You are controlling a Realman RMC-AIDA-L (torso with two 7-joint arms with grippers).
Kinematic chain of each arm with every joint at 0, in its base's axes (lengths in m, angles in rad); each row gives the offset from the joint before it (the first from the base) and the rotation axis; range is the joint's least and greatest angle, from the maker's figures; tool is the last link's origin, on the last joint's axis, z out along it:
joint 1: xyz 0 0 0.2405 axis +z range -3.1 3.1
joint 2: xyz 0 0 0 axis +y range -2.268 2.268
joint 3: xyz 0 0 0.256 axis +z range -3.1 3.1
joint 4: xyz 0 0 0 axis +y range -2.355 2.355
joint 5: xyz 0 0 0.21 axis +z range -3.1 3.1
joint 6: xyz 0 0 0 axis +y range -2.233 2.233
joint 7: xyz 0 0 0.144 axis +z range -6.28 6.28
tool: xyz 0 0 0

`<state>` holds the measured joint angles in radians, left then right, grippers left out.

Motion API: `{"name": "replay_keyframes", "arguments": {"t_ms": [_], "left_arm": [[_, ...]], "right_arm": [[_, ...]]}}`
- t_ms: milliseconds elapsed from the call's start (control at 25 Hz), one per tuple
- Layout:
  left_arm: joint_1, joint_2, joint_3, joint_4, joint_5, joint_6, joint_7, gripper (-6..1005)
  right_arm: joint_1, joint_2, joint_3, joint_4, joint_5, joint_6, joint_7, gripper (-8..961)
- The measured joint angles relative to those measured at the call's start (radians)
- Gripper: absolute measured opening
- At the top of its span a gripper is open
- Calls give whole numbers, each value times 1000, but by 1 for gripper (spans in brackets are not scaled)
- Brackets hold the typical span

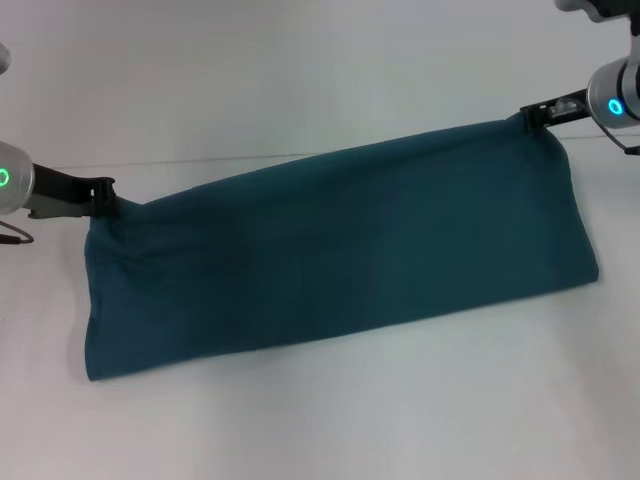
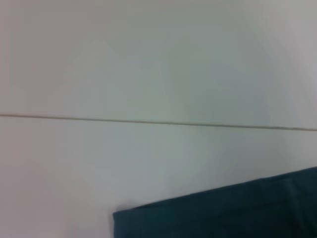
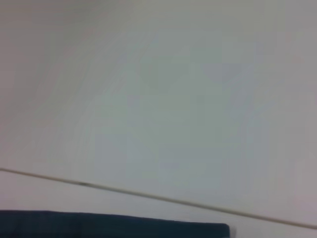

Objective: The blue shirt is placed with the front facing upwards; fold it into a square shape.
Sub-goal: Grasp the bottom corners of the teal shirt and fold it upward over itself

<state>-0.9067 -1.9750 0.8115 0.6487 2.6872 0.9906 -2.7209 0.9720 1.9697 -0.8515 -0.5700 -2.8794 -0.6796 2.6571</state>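
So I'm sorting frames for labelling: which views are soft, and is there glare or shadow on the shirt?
Head view: the blue shirt is evenly lit, no glare, only soft fold shading; left hand and right hand pinch its corners. Both wrist views: soft, shirt edges blurred.

left arm: pale grey rounded wrist housing, green ring light glowing on its side, thin dark cable looping below | left gripper (image 1: 104,192): slim black fingers on black bracket | right arm: light grey housing, cyan-blue ring light, dark cable at edge | right gripper (image 1: 537,115): black, narrow, metallic glint behind
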Motion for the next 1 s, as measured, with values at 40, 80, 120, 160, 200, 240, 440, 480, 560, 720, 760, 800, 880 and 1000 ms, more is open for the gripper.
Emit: {"name": "replay_keyframes", "arguments": {"t_ms": [40,80,120,160,200,240,440,480,560,720,760,800,880,1000], "left_arm": [[0,0,0,0,0,0,0,59],[3,-1,0,2,0,0,0,60],[4,-1,-1,2,0,0,0,61],[5,-1,-2,2,0,0,0,63],[5,-1,-4,3,0,-1,0,64],[6,-2,-6,4,-2,-1,0,65],[12,-4,-21,15,-12,-16,2,70],[12,-4,-23,15,-13,-22,2,71],[13,-4,-24,15,-16,-34,0,73],[14,-4,-25,16,-24,-51,0,78],[14,-4,-25,16,-25,-54,1,79],[14,-4,-25,16,-27,-57,2,80],[14,-6,-25,16,-33,-61,4,96],[14,-6,-25,16,-37,-62,2,142]], "right_arm": [[2,0,0,0,0,5,0,91],[4,1,-1,0,0,7,0,93],[6,2,-2,0,0,9,0,94],[7,3,-2,1,0,10,0,95],[9,4,-3,1,0,11,0,96],[9,5,-3,1,0,11,0,98],[7,10,-5,1,0,14,-7,104],[5,10,-5,1,0,16,-7,105],[1,11,-5,1,0,24,-7,108],[-1,11,-4,4,0,38,-5,113],[-1,11,-5,4,0,40,-5,114],[-1,11,-4,4,0,42,-4,116],[-2,10,-4,4,0,45,-3,118],[-2,7,-4,4,2,47,-8,122]]}}
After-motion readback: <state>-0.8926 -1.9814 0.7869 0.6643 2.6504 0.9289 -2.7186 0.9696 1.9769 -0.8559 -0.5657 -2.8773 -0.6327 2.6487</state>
